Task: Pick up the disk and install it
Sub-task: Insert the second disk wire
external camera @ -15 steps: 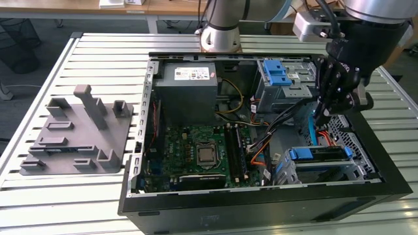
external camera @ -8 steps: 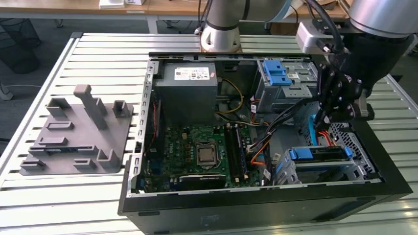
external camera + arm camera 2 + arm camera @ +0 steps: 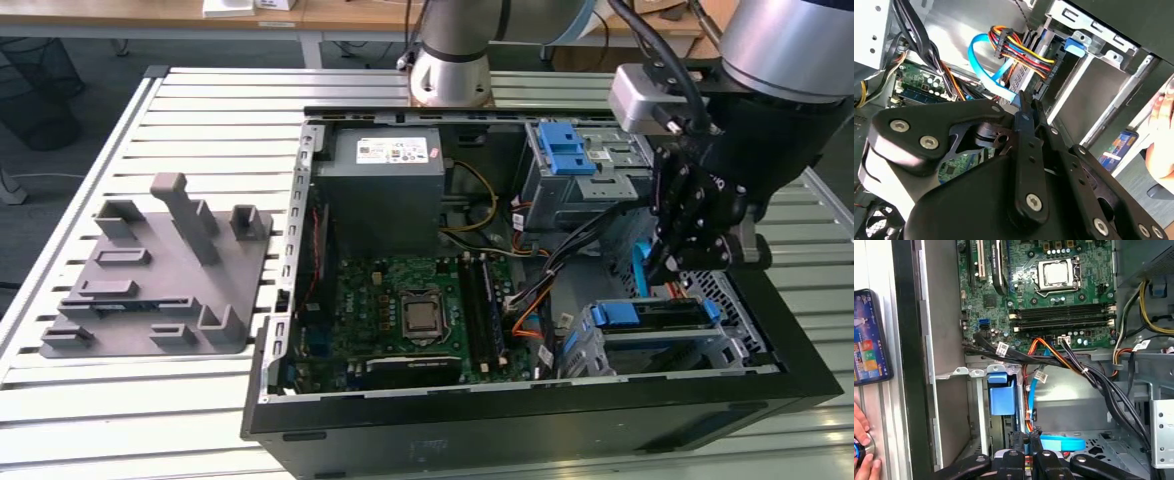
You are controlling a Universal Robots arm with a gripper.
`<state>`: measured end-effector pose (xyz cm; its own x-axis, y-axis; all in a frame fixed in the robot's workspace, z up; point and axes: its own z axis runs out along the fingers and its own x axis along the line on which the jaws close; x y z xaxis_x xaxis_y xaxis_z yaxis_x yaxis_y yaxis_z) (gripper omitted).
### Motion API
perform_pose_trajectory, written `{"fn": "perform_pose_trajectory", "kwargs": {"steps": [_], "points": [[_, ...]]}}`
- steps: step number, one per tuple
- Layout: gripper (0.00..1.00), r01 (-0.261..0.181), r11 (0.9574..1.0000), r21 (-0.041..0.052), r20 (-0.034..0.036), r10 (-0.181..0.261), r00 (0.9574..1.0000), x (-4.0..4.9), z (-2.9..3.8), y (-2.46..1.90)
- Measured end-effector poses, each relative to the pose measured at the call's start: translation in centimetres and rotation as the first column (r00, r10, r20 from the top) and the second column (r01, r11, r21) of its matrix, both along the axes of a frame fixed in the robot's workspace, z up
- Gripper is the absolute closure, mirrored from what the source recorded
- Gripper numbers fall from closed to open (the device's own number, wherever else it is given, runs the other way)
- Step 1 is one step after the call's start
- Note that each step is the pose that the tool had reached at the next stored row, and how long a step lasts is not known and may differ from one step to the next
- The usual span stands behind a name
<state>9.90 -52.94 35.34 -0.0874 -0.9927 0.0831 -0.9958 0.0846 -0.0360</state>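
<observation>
Spanning most of the exterior view, a pale slatted metal table [image 3: 200,110] carries an open black computer case [image 3: 534,420] lying on its side. On the exterior view's left a grey moulded fixture [image 3: 147,270] with upright posts and slots lies beside the case. Behind the table are wooden desks [image 3: 334,15], a dark floor and a wire bin [image 3: 34,90].

Inside the case a green motherboard [image 3: 414,310] lies below a grey power-supply box [image 3: 387,165], with coloured cables [image 3: 521,300] running towards the drive bays on the exterior view's right.

The gripper [image 3: 663,268] hangs over those bays, its black fingers [image 3: 1026,115] drawn together with the tips down among the cables, close to a light blue flat cable [image 3: 981,67]. In the first wrist view the gripper [image 3: 1025,436] points down into the bay.

The disk [image 3: 654,316] sits in the lower drive cage, apart from the gripper — its blue carrier bracket [image 3: 1002,392] faces the motherboard side.

Outside the case wall a person's hand [image 3: 861,440] rests on the slats beside a phone [image 3: 869,335] with a lit screen.
</observation>
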Motion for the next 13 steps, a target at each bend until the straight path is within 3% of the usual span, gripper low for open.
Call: {"fn": "perform_pose_trajectory", "kwargs": {"steps": [1, 4, 6, 8, 13], "points": [[0.84, 0.000, 1.0000, 0.0073, -0.0001, 0.000, 1.0000, 0.00, -0.02, -0.01], [0.84, 0.000, 0.9981, 0.0608, 0.0000, 0.000, 1.0000, 0.00, -0.07, -0.01], [0.84, 0.000, 0.9966, 0.0830, 0.0001, 0.000, 1.0000, 0.00, -0.18, -0.06], [0.84, 0.000, 0.9960, 0.0890, 0.0000, 0.000, 1.0000, 0.00, -0.33, -0.32], [0.84, 0.000, 0.9957, 0.0921, 0.0000, 0.000, 1.0000, 0.00, -0.77, -2.08]]}}
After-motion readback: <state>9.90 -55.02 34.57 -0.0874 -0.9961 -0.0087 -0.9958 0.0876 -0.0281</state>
